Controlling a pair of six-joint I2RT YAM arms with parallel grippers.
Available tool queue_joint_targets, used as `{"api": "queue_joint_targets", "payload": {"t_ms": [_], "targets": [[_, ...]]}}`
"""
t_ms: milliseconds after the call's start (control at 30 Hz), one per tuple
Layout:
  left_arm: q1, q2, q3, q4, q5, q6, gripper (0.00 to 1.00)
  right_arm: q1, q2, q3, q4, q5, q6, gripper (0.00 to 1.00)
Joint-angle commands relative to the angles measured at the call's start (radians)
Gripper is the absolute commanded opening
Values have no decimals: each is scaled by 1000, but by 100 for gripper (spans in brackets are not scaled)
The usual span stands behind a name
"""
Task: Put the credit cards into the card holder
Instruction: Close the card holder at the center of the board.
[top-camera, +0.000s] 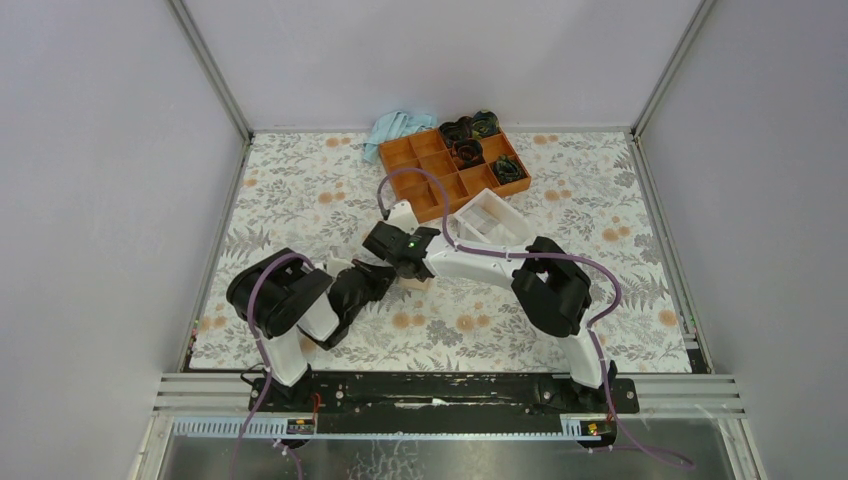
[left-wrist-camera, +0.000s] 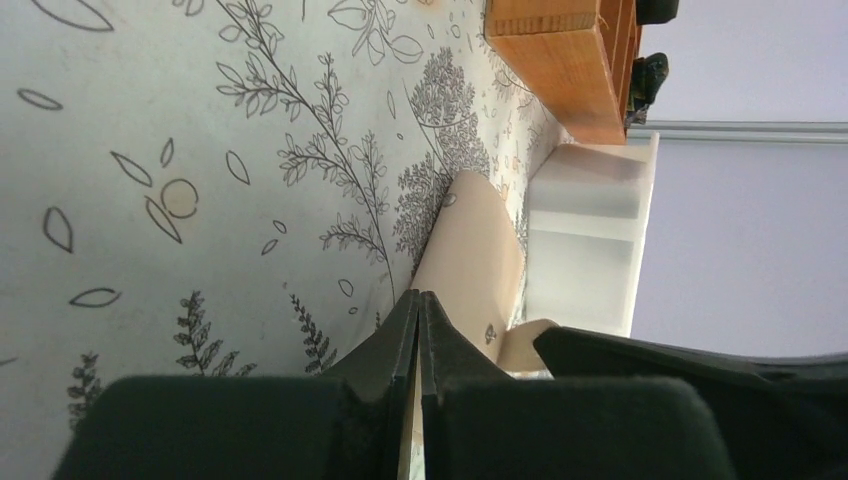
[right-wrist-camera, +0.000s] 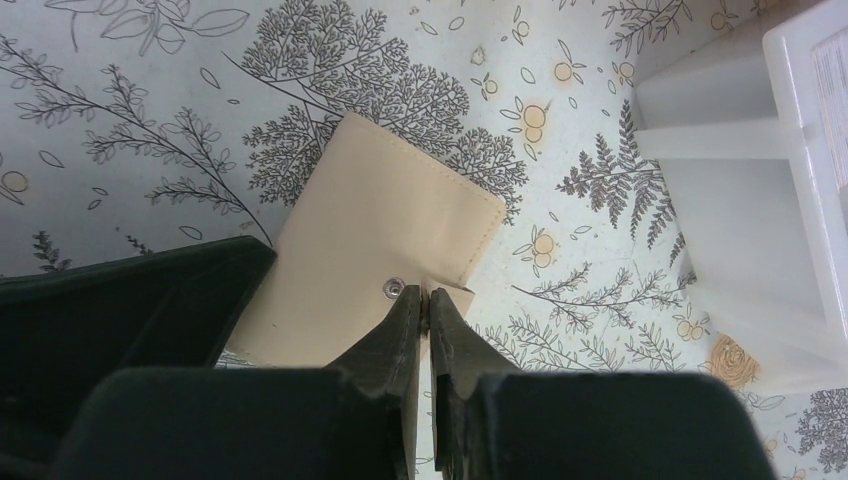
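Two arms meet over the card holder (top-camera: 418, 284) at mid-tabletop, each set of fingers pinched on it.

From above, the black wrists cover nearly all of the holder and only a tan corner peeks out. It sits near the white tray (top-camera: 500, 215) and the orange tray (top-camera: 420, 150). A crumpled blue cloth (top-camera: 398, 127) lies at the far edge, and open floral tabletop (top-camera: 300, 190) stretches to the left. Left wrist view: the left fingers (left-wrist-camera: 412, 320) are closed tight on the holder's near edge with a pale sliver between them. The smooth tan flap runs away edge-on, and the white tray beyond it is blurred. Right wrist view: the right fingers (right-wrist-camera: 416, 315) are nipped on the small closure tab beside the metal snap. The stitched rectangle's lower left part is hidden under the left arm's black fingers.
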Motion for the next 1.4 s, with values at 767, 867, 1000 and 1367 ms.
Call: {"api": "queue_joint_targets", "payload": {"t_ms": [767, 867, 1000, 1367], "targets": [[5, 20, 28, -26, 11, 38, 2, 21, 74, 120, -45, 0, -11, 0], [5, 15, 29, -26, 13, 39, 2, 21, 79, 113, -53, 1, -5, 0], [5, 16, 29, -26, 13, 39, 2, 21, 78, 99, -56, 21, -3, 0], [4, 25, 28, -12, 15, 38, 2, 23, 84, 92, -84, 62, -7, 0]]}}
